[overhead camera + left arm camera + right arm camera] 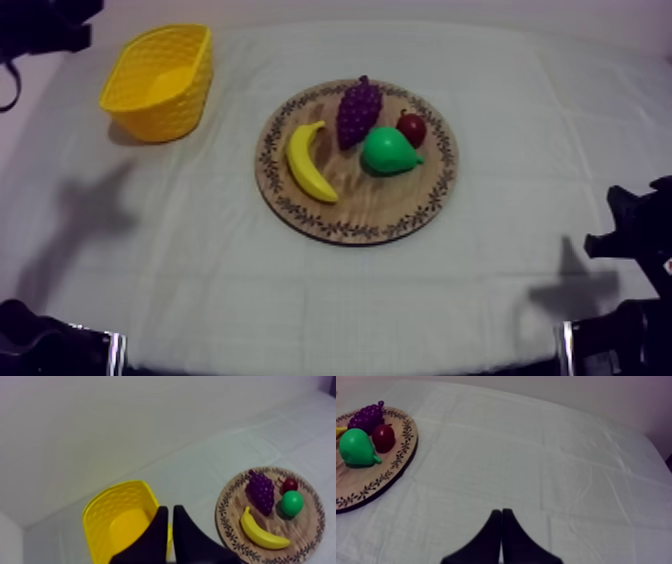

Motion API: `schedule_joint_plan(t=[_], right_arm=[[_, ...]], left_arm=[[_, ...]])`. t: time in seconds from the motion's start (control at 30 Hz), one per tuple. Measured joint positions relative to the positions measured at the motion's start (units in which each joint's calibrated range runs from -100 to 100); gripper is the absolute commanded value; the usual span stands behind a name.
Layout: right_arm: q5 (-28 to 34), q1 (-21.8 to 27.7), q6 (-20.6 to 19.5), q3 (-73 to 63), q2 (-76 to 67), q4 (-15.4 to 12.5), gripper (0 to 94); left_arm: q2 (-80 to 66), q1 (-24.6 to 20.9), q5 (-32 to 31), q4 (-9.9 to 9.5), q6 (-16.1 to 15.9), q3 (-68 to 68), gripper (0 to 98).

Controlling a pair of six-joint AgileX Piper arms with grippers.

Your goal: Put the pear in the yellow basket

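Lying on the board (372, 222), the pear (390, 150) sat right of centre, its narrow end toward the right rim. The grapes (358, 108) lay just beside it on the far left, and the small red fruit (411, 127) was close behind it on the far right; we could not tell whether either touched it. The banana (308, 160) lay apart at the board's left side. The basket (172, 112) stood upright on the bench (200, 270) at the far left, well apart from the board, its yellow floor in plain view. Our left fingers (157, 531) lay together as a narrow wedge high in the air by the basket's far left side. Our right fingers (493, 532) were likewise pressed together on nothing, over bare cloth to the right of the board.
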Motion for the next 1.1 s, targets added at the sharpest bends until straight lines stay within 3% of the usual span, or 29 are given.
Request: schedule_joint_plan(t=[0.13, 0.43, 0.73, 0.9, 1.03, 1.1], right_arm=[[0.0, 0.0, 0.0, 0.0, 0.0, 0.0, 0.3], [-0.1, 0.0, 0.0, 0.0, 0.0, 0.0, 0.3], [-0.1, 0.0, 0.0, 0.0, 0.0, 0.0, 0.3], [-0.1, 0.0, 0.0, 0.0, 0.0, 0.0, 0.3], [-0.1, 0.0, 0.0, 0.0, 0.0, 0.0, 0.3], [-0.1, 0.0, 0.0, 0.0, 0.0, 0.0, 0.3]], left_arm=[[8.3, 3.5, -0.3, -1.29, -0.9, -6.3, 3.1], [23.7, 11.3, -2.2, -1.79, -3.5, -15.8, 3.5], [33.3, 18.0, -7.6, -1.51, -3.3, -11.6, 11.0], [34.6, 19.9, -9.0, -1.45, -2.9, -9.2, 31.5], [34.8, 20.2, -9.0, -1.49, -2.1, -8.3, 68.3], [34.8, 20.2, -9.2, -1.44, -1.9, -8.0, 82.2]])
